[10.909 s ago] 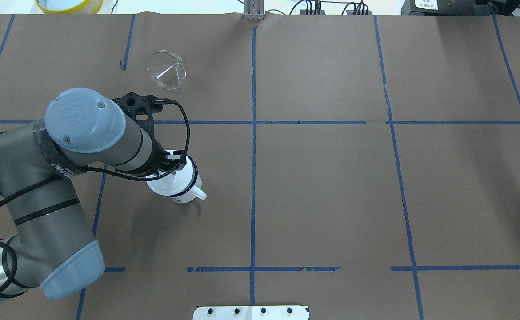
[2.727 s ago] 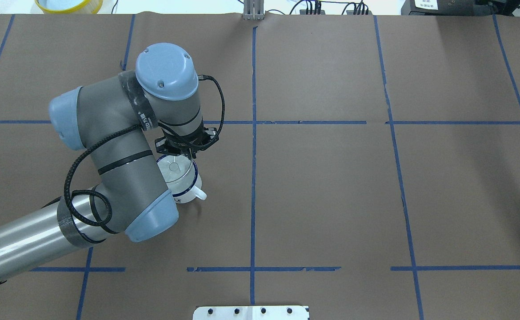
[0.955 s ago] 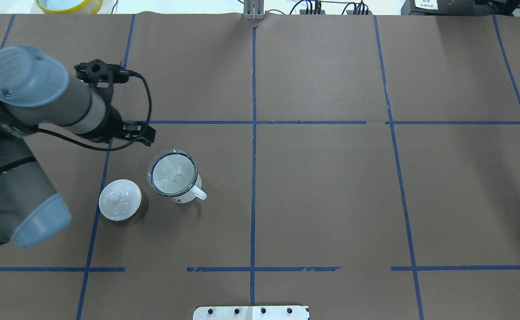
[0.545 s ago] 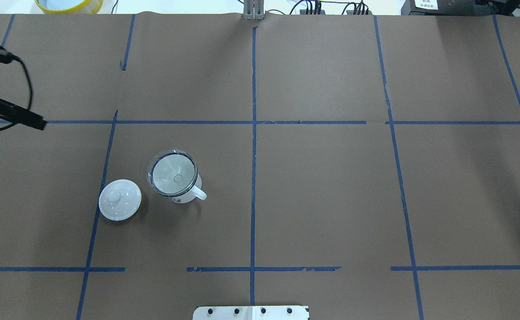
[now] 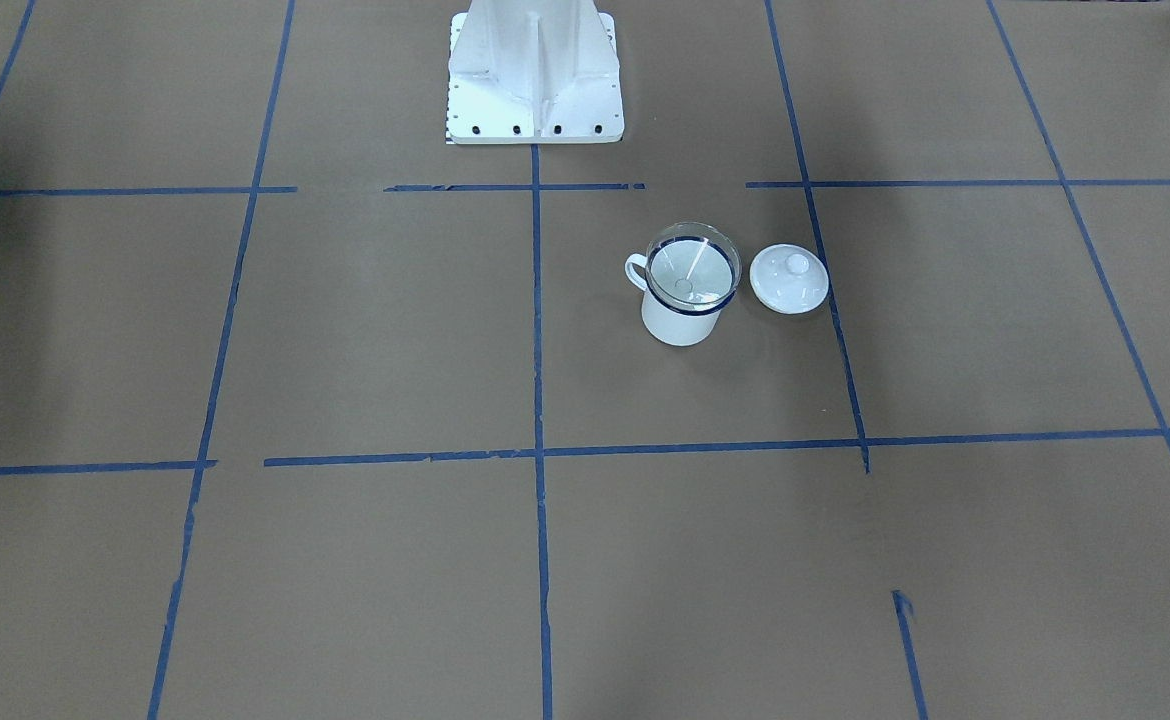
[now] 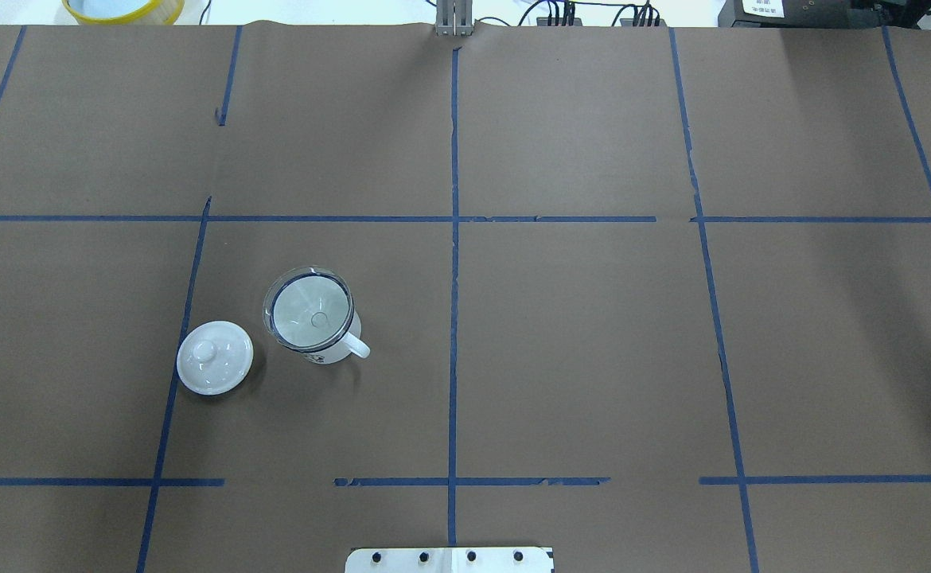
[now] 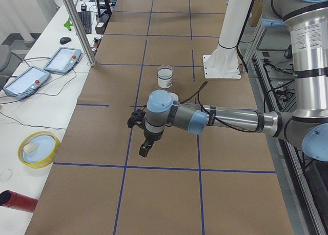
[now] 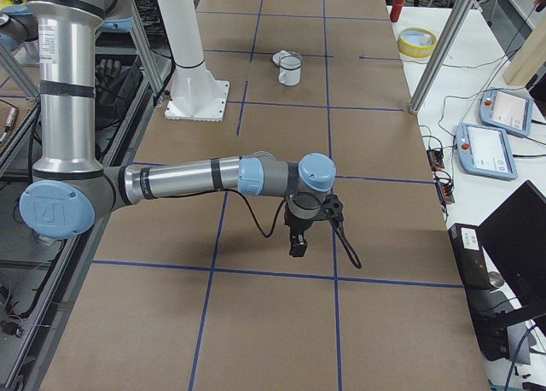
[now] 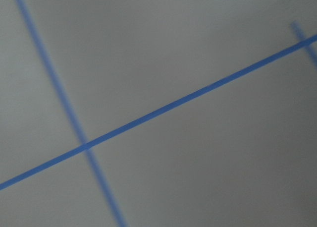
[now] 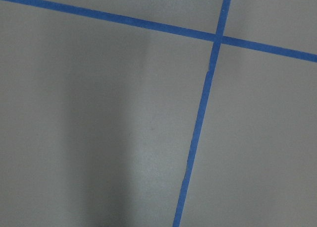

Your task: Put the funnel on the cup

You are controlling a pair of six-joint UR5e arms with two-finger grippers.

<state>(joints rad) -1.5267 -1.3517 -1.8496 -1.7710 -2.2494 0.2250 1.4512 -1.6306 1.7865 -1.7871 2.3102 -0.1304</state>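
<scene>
Jaws on both grippers are wide apart.
We see brown paper (image 6: 593, 334) crossed by blue tape lines (image 6: 453, 318), with white benches (image 7: 31, 106) holding tablets (image 7: 62, 59) alongside. Our left gripper (image 7: 145, 149) hangs mid-frame in the left side view and our right gripper (image 8: 298, 242) mid-frame in the right side view. The funnel (image 6: 306, 314) sits in the cup (image 6: 336, 352) at the overhead's lower left, well apart from both, with a lid (image 6: 214, 357) just beside it.
</scene>
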